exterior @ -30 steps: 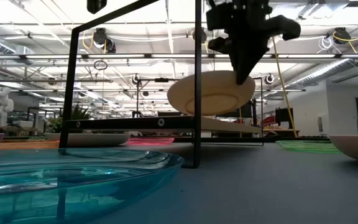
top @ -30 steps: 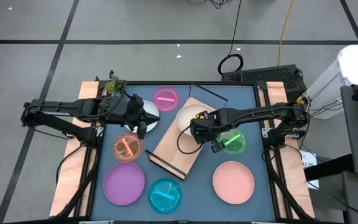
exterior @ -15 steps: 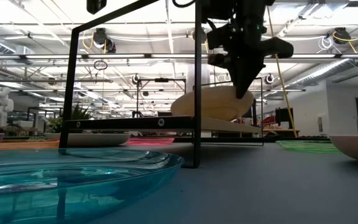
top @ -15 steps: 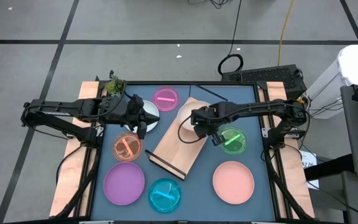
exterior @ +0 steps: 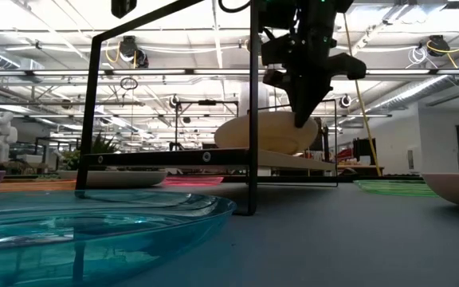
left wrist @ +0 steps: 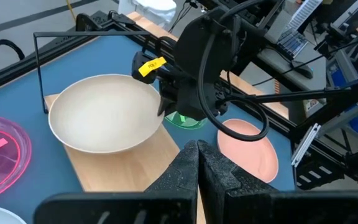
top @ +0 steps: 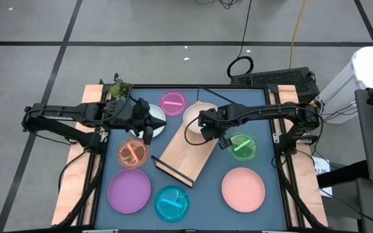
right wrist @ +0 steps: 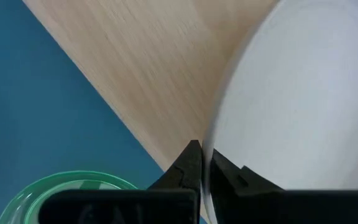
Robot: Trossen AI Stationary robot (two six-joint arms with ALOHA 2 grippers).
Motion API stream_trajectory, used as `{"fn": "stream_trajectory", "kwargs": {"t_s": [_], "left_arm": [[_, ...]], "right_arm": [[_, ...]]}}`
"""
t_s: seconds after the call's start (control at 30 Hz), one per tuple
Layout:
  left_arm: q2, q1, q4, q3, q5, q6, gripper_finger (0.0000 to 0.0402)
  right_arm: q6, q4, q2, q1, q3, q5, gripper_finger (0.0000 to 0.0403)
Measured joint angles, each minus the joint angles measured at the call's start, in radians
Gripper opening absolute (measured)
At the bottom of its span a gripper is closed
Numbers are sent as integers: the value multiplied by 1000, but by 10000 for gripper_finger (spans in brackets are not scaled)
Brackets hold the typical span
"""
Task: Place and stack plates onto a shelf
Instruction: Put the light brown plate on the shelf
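Over the shelf, the right gripper pinches the beige plate's rim between nearly closed fingers; left gripper, fingers together, hovers empty nearby.

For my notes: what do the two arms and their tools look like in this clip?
Both arms are dark, almost black, built of slim jointed links. The right arm's tool has a boxy black housing with black cables looping around it and a small yellow tag. The left arm's tool looks equally dark and blocky, and its two fingers are matte black with a rough, grainy surface.
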State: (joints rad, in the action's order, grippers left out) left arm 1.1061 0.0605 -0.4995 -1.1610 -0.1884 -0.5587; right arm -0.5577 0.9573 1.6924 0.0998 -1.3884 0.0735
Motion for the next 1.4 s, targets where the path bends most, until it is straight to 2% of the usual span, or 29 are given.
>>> {"fn": "stream_trajectory", "kwargs": {"t_s": [0.73, 1.2, 1.4], "left_arm": [[0, 0, -3, 0, -7, 5, 3], [0, 0, -7, 0, -23, 4, 3], [0, 0, -7, 0, -23, 4, 3]], "right_arm": [[-7, -143, -1, 2, 175, 15, 8], [-3, -165, -1, 5, 180, 5, 13], [51, -164, -1, 5, 180, 3, 13]]}}
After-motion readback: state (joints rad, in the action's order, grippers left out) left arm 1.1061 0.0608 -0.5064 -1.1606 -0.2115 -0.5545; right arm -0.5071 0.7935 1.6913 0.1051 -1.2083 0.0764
